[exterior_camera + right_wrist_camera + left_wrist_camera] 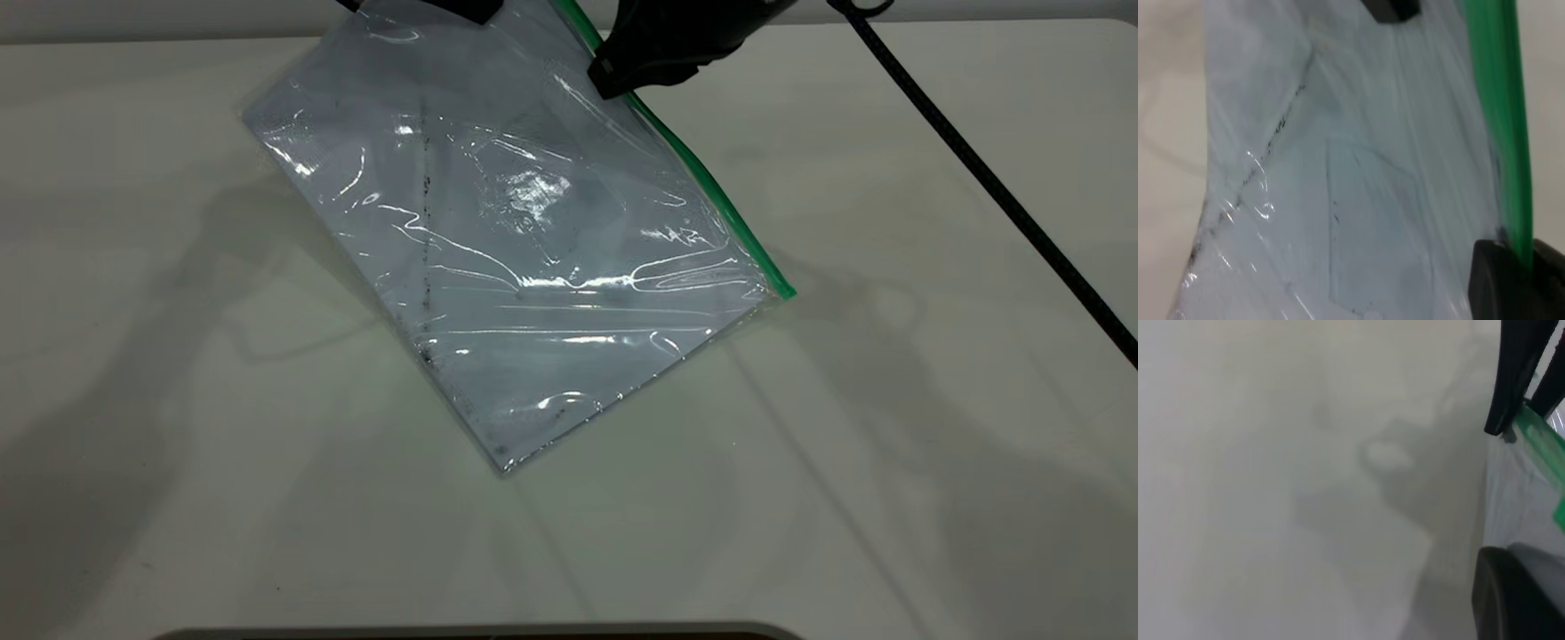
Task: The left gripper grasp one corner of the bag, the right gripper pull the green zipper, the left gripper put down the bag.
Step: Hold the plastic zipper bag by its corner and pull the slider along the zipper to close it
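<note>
The clear bag [533,267] with white paper inside hangs tilted above the table, its low corner [503,467] at or near the surface. A dark smudge line [425,231] crosses it. The green zipper [711,191] runs along its right edge. My left gripper [462,7] is at the bag's top edge, shut on the corner there; its finger [1511,600] shows beside the bag in its wrist view. My right gripper [613,84] is shut on the green zipper [1498,100], one jaw on each side of the strip [1528,267]. The slider tab is hidden.
The white table [889,444] lies under the bag. The right arm's thick black cable [978,169] runs diagonally over the table's right side. A dark rim [480,633] shows at the front edge.
</note>
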Robot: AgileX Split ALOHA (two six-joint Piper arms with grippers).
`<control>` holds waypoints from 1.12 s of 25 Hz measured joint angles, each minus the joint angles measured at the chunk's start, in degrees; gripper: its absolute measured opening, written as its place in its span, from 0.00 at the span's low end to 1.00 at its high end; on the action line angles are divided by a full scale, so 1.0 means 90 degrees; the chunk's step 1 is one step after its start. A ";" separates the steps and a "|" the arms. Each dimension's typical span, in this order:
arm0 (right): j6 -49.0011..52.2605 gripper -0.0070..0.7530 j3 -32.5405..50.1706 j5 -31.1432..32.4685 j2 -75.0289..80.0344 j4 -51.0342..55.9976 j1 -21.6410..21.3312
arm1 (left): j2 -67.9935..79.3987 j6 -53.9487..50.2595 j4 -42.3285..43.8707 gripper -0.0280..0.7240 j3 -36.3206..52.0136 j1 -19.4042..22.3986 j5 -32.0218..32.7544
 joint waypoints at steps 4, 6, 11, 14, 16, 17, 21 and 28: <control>0.0221 0.07 0.0151 0.0140 0.0021 -0.0130 -0.0201 | 0.0000 0.0000 -0.0034 0.11 0.0000 0.0000 0.0000; 0.0375 0.07 0.0186 0.0329 0.0029 -0.0300 -0.0332 | 0.0000 0.0000 -0.0063 0.11 0.0000 0.0000 -0.0012; 0.0793 0.08 0.0186 0.0803 0.0063 -0.0802 -0.0565 | -0.0012 0.0000 -0.0107 0.11 0.0000 0.0018 -0.0028; 0.1268 0.08 0.0191 0.1102 0.0100 -0.1363 -0.0704 | -0.0012 0.0000 -0.0107 0.11 0.0000 0.0044 -0.0042; 0.1659 0.08 0.0191 0.1300 0.0100 -0.1754 -0.0779 | -0.0012 0.0000 -0.0109 0.11 0.0000 0.0044 -0.0042; 0.1847 0.08 0.0191 0.1369 0.0100 -0.1958 -0.0803 | -0.0012 0.0000 -0.0109 0.11 0.0000 0.0044 -0.0036; 0.2711 0.09 0.0191 0.1625 0.0100 -0.2919 -0.0881 | -0.0012 0.0000 -0.0109 0.11 0.0000 0.0044 -0.0030; 0.3790 0.09 0.0191 0.2048 0.0100 -0.4104 -0.0881 | -0.0012 -0.0002 -0.0109 0.11 0.0000 0.0044 -0.0018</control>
